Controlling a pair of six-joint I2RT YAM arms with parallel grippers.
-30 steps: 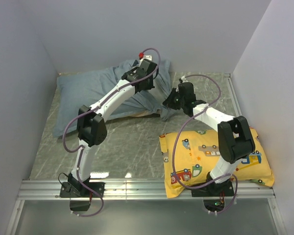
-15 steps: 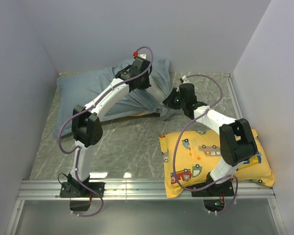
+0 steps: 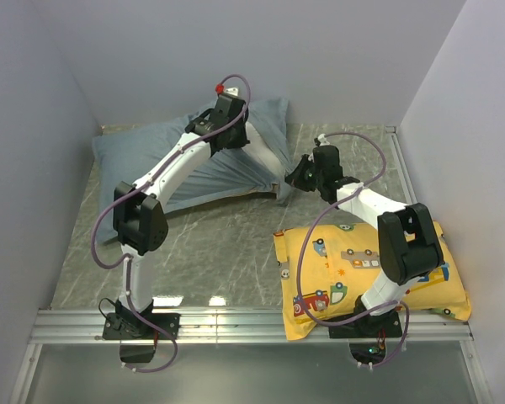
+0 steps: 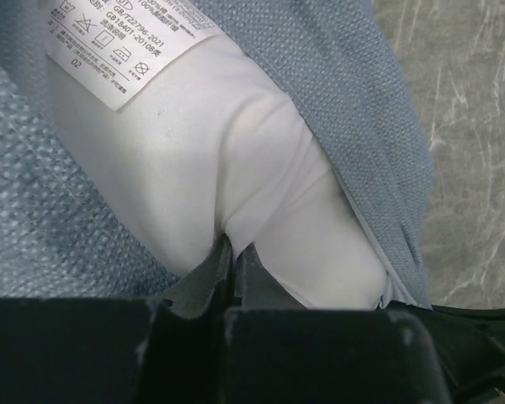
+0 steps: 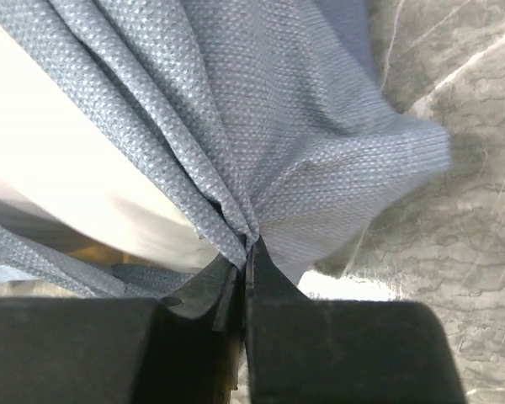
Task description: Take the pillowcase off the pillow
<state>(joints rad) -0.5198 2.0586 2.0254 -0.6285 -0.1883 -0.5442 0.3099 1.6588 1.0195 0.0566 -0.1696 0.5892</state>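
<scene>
— Where was the pillowcase (image 3: 143,156)?
— Blue-grey and wrinkly, at the back left of the table (image 3: 219,244). The left gripper (image 4: 233,252) pinched the white pillow (image 4: 261,177) poking out. The right gripper (image 5: 248,246) pinched a pillowcase fold on the right.

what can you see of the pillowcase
The pillowcase is soft blue-grey woven fabric, rumpled, lying at the far left of the table, covering most of the pillow. Its open end shows white pillow and a care label. The right gripper is shut on a bunched fold; the left gripper pinches the pillow inside.
</scene>
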